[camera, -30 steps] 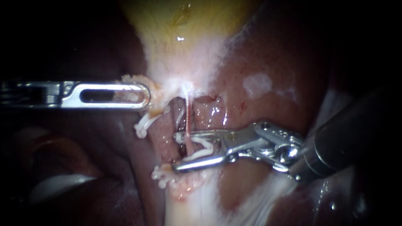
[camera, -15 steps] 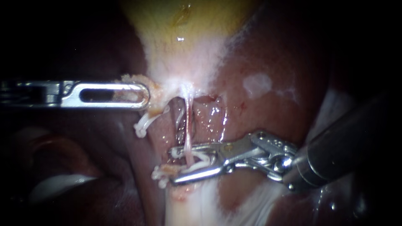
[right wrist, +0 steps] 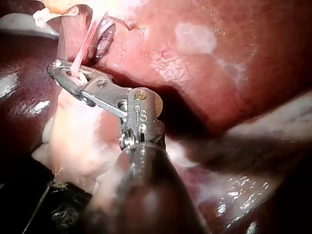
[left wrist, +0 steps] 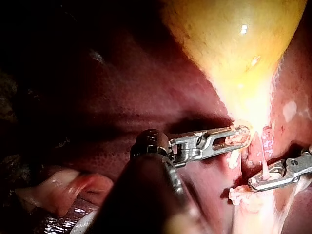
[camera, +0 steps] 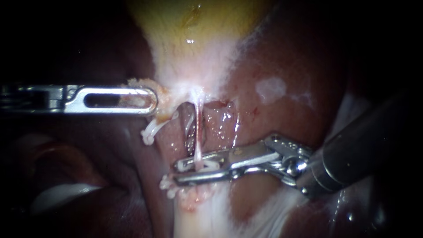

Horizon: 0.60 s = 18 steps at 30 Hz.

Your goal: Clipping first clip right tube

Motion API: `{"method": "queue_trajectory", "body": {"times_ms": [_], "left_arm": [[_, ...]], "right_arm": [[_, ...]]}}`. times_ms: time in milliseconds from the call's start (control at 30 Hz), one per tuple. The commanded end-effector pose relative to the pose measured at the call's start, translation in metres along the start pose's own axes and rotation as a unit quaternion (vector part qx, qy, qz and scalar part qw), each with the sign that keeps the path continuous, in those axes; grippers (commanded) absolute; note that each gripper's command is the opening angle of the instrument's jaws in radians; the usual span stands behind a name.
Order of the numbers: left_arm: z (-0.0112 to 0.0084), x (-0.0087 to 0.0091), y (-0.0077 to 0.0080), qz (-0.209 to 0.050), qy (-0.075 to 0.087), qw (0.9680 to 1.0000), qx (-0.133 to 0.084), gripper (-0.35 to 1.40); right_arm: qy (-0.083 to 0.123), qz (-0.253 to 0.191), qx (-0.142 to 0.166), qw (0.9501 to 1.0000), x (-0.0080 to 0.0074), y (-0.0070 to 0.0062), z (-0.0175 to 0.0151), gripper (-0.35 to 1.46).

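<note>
A thin pink tube [camera: 199, 132] runs down from the neck of the yellow gallbladder [camera: 194, 26]. My right instrument [camera: 176, 172] comes in from the right, and its two narrow jaws lie across the tube's lower end. They are nearly together on a white clip [camera: 207, 166] that sits around the tube. The right wrist view shows the same: the tube [right wrist: 85, 46] passes between the jaws at the tip [right wrist: 56, 70]. My left instrument [camera: 152, 100], with a slotted jaw, is shut on tissue at the gallbladder neck and holds it to the left [left wrist: 241, 136].
Red-brown liver [camera: 282, 57] with a whitish patch [camera: 269, 88] lies to the right. A closed white clip hangs below the left jaws. Pale tissue [camera: 198, 216] spreads beneath the clip site. A second wet strand [camera: 189, 128] runs just left of the tube.
My right instrument's jaws have gone from wide apart to nearly together, squeezing the clip around the tube, and have slid slightly left and down. The left instrument has not moved.
</note>
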Motion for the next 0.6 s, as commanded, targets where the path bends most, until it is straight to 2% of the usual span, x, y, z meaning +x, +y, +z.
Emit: {"method": "queue_trajectory", "body": {"times_ms": [33, 167, 267, 600], "left_arm": [[0.0000, 0.0000, 0.0000, 0.000, 0.000, 1.0000, 0.000, -0.35], [0.0000, 0.0001, 0.0002, 0.000, 0.000, 1.0000, 0.000, -0.35], [0.0000, 0.0000, 0.0002, 0.000, 0.000, 1.0000, 0.000, -0.35], [0.0000, 0.0002, 0.0003, 0.001, 0.000, 1.0000, 0.000, -0.35]], "right_arm": [[0.000, -0.001, -0.004, 1.0000, -0.0001, 0.0000, -0.0001, -0.35], [-0.016, 0.000, -0.019, 0.9997, -0.0001, 0.0000, -0.0003, -0.35], [-0.021, 0.000, -0.023, 0.9995, -0.0002, 0.0000, -0.0004, -0.35], [-0.023, 0.000, -0.023, 0.9995, -0.0002, -0.0001, -0.0004, -0.35]]}}
